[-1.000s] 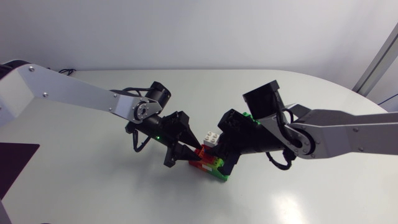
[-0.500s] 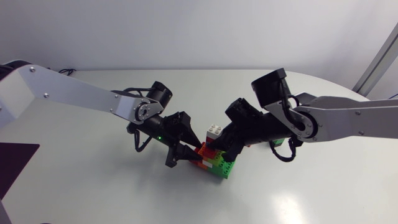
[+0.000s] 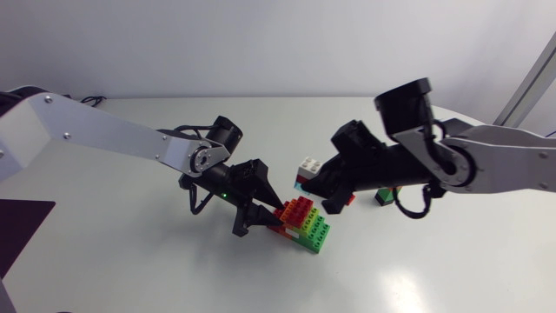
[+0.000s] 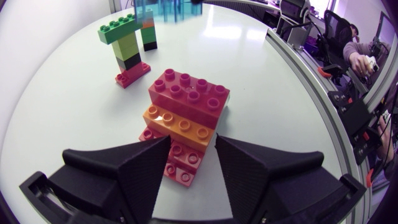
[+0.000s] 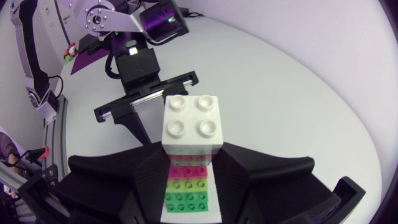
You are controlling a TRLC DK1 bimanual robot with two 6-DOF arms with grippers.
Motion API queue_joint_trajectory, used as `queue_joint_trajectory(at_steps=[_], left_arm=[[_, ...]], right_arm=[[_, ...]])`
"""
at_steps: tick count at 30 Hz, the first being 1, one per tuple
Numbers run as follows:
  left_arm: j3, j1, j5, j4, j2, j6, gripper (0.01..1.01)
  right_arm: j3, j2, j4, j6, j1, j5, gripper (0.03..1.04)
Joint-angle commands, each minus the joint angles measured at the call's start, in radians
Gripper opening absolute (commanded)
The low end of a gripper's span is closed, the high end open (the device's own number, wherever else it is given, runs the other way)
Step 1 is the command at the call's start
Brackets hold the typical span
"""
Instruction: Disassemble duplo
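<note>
**A:** What's it all sitting on?

**B:** A plain white table (image 3: 130, 261). Closest in, the left gripper (image 4: 193, 146) is clamped on the low red layer of the brick stack (image 4: 186, 106), which rests on the table.

**A:** Which way does the stack run?

**B:** Studs up, with the bricks lying crosswise to those fingers and the steps climbing away from them. Further out there's a small tower (image 4: 130, 46) standing upright. The right gripper (image 5: 189, 152) pinches a white brick (image 5: 193, 121), held apart from the stack.
</note>
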Motion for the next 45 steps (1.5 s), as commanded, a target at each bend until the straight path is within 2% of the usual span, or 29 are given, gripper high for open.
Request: queue_joint_trajectory(at_steps=[1, 5, 8, 12, 16, 25, 35, 36, 37, 39, 40, 42, 45], left_arm=[[-0.029, 0.009, -0.004, 0.002, -0.011, -0.023, 0.528], [-0.019, 0.021, -0.003, -0.001, -0.031, -0.032, 0.53], [-0.005, 0.021, -0.003, -0.001, -0.038, -0.044, 0.548], [0.001, 0.014, -0.003, -0.001, -0.054, -0.067, 0.559], [0.004, 0.012, -0.003, 0.0, -0.065, -0.086, 0.641], [0.018, 0.006, -0.003, 0.0, -0.049, -0.092, 0.643], [0.029, 0.012, -0.003, 0.0, -0.022, -0.089, 0.643], [0.029, 0.014, -0.003, 0.0, -0.023, -0.087, 0.643], [0.029, 0.015, -0.003, 0.0, -0.023, -0.087, 0.643], [0.027, 0.02, -0.003, 0.0, -0.022, -0.084, 0.643], [0.026, 0.021, -0.003, 0.0, -0.022, -0.084, 0.643], [0.024, 0.025, -0.003, 0.0, -0.02, -0.08, 0.643], [0.024, 0.028, -0.003, 0.0, -0.014, -0.075, 0.643]], right_arm=[[-0.08, -0.09, -0.034, -0.061, -0.07, 0.01, 0.25], [-0.197, -0.182, -0.055, -0.15, -0.159, 0.011, 0.25], [-0.278, -0.212, -0.04, -0.196, -0.18, 0.045, 0.25], [-0.367, -0.208, 0.022, -0.217, -0.205, 0.062, 0.25], [-0.433, -0.172, 0.115, -0.222, -0.205, 0.103, 0.25], [-0.469, -0.004, 0.296, -0.234, -0.193, 0.149, 0.26], [-0.45, 0.121, 0.368, -0.24, -0.209, 0.154, 0.28], [-0.45, 0.121, 0.368, -0.242, -0.211, 0.152, 0.32], [-0.452, 0.114, 0.367, -0.242, -0.212, 0.152, 0.45], [-0.45, 0.078, 0.339, -0.24, -0.22, 0.151, 0.8], [-0.45, 0.049, 0.316, -0.24, -0.223, 0.151, 0.9], [-0.444, -0.034, 0.262, -0.24, -0.226, 0.151, 0.96], [-0.412, -0.136, 0.163, -0.239, -0.228, 0.151, 0.96]])
